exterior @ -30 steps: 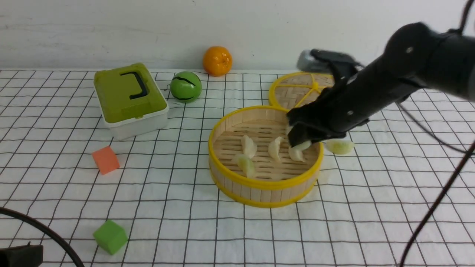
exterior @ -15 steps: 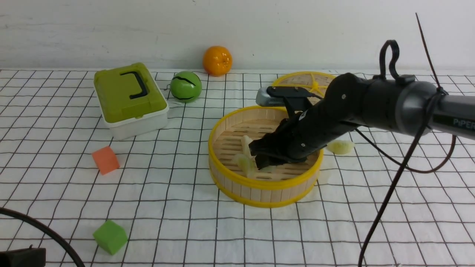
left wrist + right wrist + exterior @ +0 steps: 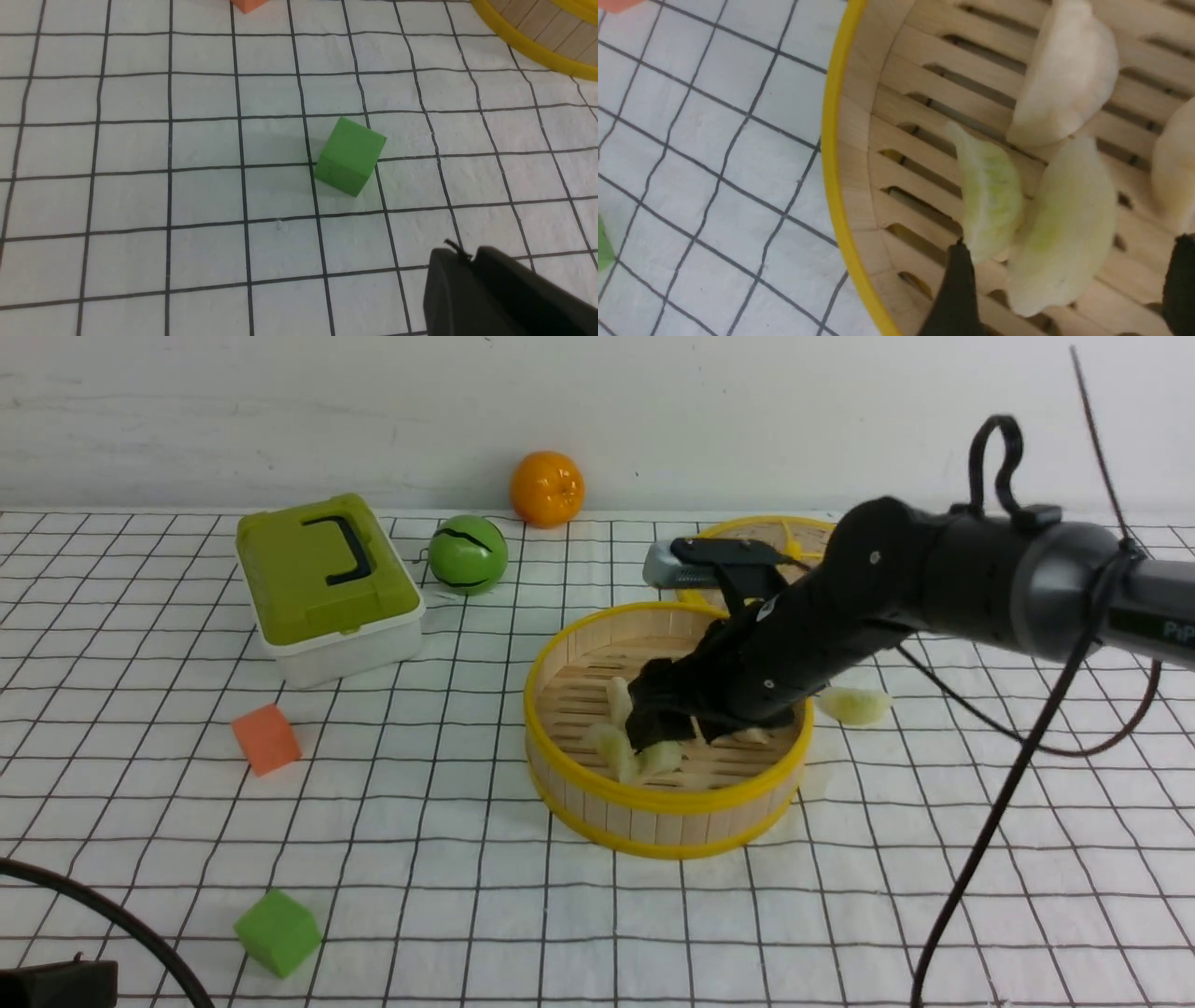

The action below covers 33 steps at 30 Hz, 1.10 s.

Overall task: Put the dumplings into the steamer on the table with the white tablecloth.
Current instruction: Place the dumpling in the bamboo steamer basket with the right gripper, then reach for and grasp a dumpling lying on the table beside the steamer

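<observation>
The steamer (image 3: 653, 800) stands mid-table on the white tablecloth (image 3: 420, 877). My right gripper (image 3: 667, 723) reaches into it, low over the slatted floor. In the right wrist view its fingers (image 3: 957, 289) stand wide apart, open, around a pale green dumpling (image 3: 1064, 233) lying free on the slats. That dumpling touches another green one (image 3: 990, 200). A cream dumpling (image 3: 1069, 79) lies beyond them. The front view shows several dumplings in the steamer (image 3: 618, 700) and one yellow-green dumpling (image 3: 854, 705) outside on the cloth, right of it. My left gripper (image 3: 460, 254) is shut and empty near the front left.
The steamer lid (image 3: 747, 546) lies behind the steamer. A green lidded box (image 3: 322, 583), a green ball (image 3: 467, 555) and an orange (image 3: 547, 488) stand at the back. An orange cube (image 3: 266, 737) and a green cube (image 3: 276, 931) lie front left.
My right gripper moved down and left into the steamer carrying a green dumpling, then opened. The dumpling now lies on the slats beside another green one. The left arm has not moved.
</observation>
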Motion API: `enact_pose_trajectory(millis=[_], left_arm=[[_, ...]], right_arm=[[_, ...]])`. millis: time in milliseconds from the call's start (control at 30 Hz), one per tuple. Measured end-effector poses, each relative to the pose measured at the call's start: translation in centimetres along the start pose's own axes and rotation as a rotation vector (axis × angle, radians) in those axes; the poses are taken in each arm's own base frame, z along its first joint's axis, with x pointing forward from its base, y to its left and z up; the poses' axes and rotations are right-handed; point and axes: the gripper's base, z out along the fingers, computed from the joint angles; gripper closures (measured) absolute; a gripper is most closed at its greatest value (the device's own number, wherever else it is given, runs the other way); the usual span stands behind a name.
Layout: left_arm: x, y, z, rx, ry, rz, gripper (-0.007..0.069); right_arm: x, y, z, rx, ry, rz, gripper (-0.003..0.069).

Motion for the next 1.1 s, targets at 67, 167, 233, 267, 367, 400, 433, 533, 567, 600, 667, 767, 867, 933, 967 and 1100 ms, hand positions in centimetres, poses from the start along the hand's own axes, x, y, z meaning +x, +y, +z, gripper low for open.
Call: enact_pose_trajectory(millis=[67, 167, 233, 267, 367, 400, 433, 533, 567, 600, 667, 767, 867, 933, 967, 1100], left_arm=[[0.0, 0.0, 0.0, 0.0, 0.0, 0.0, 0.0567], [0.0, 0.0, 0.0, 0.001, -0.001, -0.001, 0.0567], [-0.1, 0.0, 0.0, 0.004, -0.008, -0.001, 0.0566], [-0.1, 0.0, 0.0, 0.004, -0.008, -0.001, 0.0566], [-0.1, -0.1, 0.0, 0.007, -0.015, 0.0, 0.0566], [-0.2, -0.1, 0.0, 0.007, -0.017, 0.001, 0.0566], [-0.2, -0.1, 0.0, 0.007, -0.017, 0.001, 0.0566], [-0.2, 0.0, 0.0, 0.005, -0.017, 0.004, 0.0564], [-0.2, 0.0, 0.0, 0.004, -0.018, 0.006, 0.0563], [-0.2, 0.0, 0.0, 0.003, -0.018, 0.007, 0.0563], [-0.2, 0.0, 0.0, 0.002, -0.019, 0.009, 0.0563], [-0.2, 0.0, 0.0, -0.001, -0.02, 0.014, 0.0563], [-0.1, 0.0, 0.1, -0.004, -0.022, 0.02, 0.0563], [0.1, 0.1, 0.2, -0.006, -0.018, 0.024, 0.0562], [0.3, 0.1, 0.4, -0.006, -0.013, 0.025, 0.0559], [0.7, 0.2, 0.6, -0.002, -0.012, 0.027, 0.0558]], right_arm=[[-1.1, -0.2, -1.5, 0.017, -0.025, -0.032, 0.0117], [-3.9, -2.5, -5.8, 0.102, -0.074, -0.089, 0.0117], [-5.0, -4.6, -7.3, 0.167, -0.088, -0.103, 0.0117], [-5.1, -4.6, -7.3, 0.167, -0.089, -0.105, 0.0117], [-5.0, -9.5, -6.4, 0.24, -0.038, -0.068, 0.0116], [-5.0, -9.5, -6.4, 0.24, -0.038, -0.068, 0.0116], [-4.4, -11.4, -4.8, 0.247, 0.0, -0.029, 0.0116], [-3.6, -13.9, -2.2, 0.272, 0.034, -0.067, 0.0123], [-3.4, -14.5, -1.6, 0.283, 0.042, -0.091, 0.0127], [-3.4, -14.9, -1.3, 0.293, 0.041, -0.119, 0.013], [-3.4, -15.5, -0.9, 0.309, 0.032, -0.168, 0.0143], [-3.5, -15.6, -0.9, 0.313, 0.029, -0.249, 0.0158], [-3.4, -15.1, -0.6, 0.288, 0.055, -0.356, 0.0174], [-3.3, -15.0, -0.4, 0.27, 0.065, -0.385, 0.0179], [-3.1, -15.0, 0.1, 0.242, 0.078, -0.403, 0.0181], [-2.3, -15.6, 1.6, 0.219, 0.116, -0.404, 0.0184]])
